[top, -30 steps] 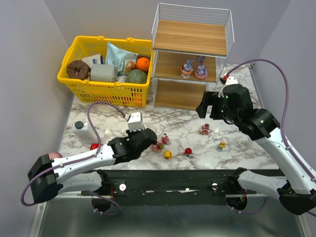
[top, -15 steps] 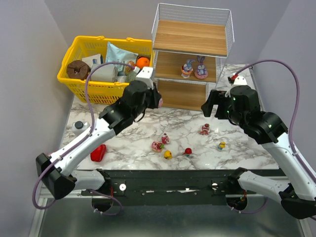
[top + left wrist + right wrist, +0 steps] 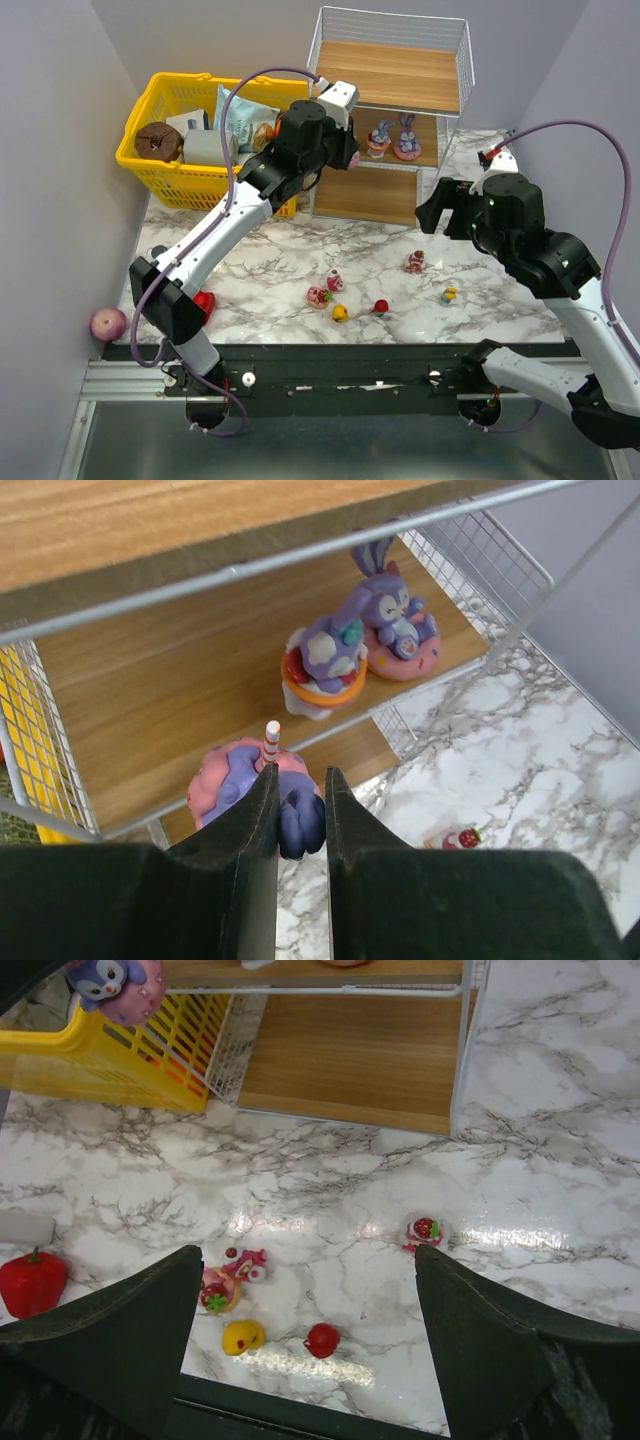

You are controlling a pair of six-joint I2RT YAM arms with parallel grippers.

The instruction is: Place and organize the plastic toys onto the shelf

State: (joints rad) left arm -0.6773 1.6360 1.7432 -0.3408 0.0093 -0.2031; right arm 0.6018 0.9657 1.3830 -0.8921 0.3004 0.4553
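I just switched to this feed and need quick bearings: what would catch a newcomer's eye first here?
The left gripper, up at the middle tier of the shelf, is shut on a purple-pink bunny toy. Two similar bunnies already stand side by side on that tier. Several small toys lie scattered on the marble table, with a full yellow basket left of the shelf.

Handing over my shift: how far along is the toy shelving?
Done: two bunny figures stand on the middle tier of the shelf. In hand: the left gripper holds a third bunny at that tier. Left: six toys on the table; the right gripper hangs open.
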